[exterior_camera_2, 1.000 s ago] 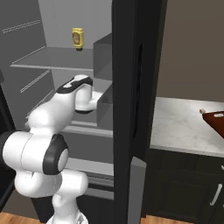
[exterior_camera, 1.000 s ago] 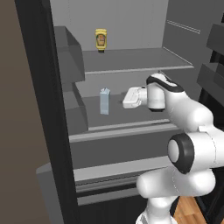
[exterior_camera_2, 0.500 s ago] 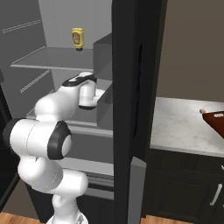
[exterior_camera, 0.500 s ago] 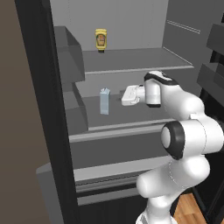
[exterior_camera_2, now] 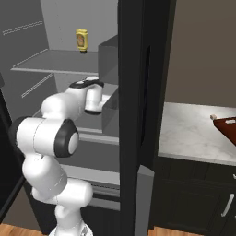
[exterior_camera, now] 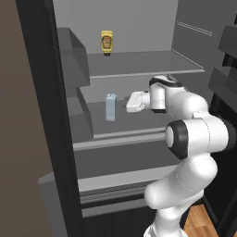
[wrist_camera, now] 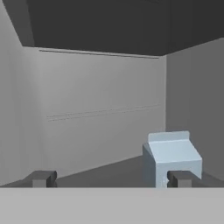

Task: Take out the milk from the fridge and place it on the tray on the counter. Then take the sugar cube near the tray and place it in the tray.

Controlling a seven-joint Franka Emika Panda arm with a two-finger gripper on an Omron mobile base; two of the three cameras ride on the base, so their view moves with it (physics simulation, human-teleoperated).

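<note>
The small pale blue-grey gabled milk carton [exterior_camera: 110,107] stands upright at centre-left on the grey fridge's [exterior_camera: 139,65] middle shelf. The white arm's two-finger gripper [exterior_camera: 131,104], jaws spread wide and empty, sits just right of it, apart.

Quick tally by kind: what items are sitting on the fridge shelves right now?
Milk carton: 1, pale blue, upright on the middle shelf
Yellow jar: 1, brown label, on the upper shelf
Total: 2
</note>
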